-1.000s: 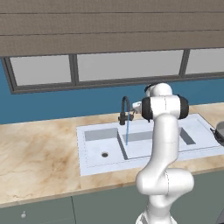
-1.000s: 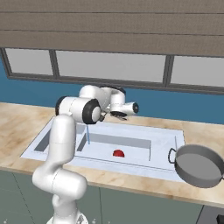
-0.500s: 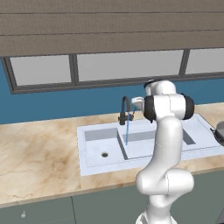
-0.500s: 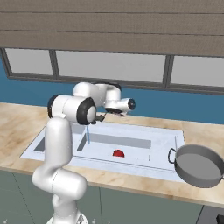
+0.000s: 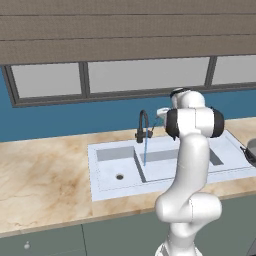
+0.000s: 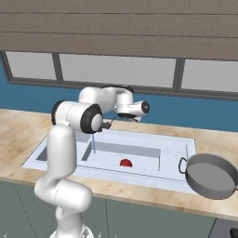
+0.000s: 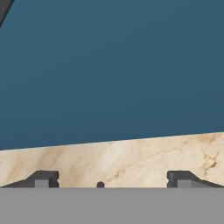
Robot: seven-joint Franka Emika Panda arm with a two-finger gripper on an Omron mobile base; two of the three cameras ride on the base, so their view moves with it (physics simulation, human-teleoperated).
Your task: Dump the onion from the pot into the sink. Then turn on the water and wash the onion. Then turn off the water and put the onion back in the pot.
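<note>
The small red-purple rounded onion point(image 6: 125, 162) lies in the white double-basin sink point(image 6: 176, 149), near the thin blue water stream point(image 6: 93, 144). The gripper point(image 7: 112, 179) gapes empty above the beige marble counter point(image 7: 131, 157), facing the blue wall point(image 7: 109, 65).

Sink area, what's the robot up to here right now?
The onion lies in the larger basin of the sink, and water runs from the faucet. The gripper is open and empty, up by the faucet near the blue wall. The pot sits empty on the counter to the right.
</note>
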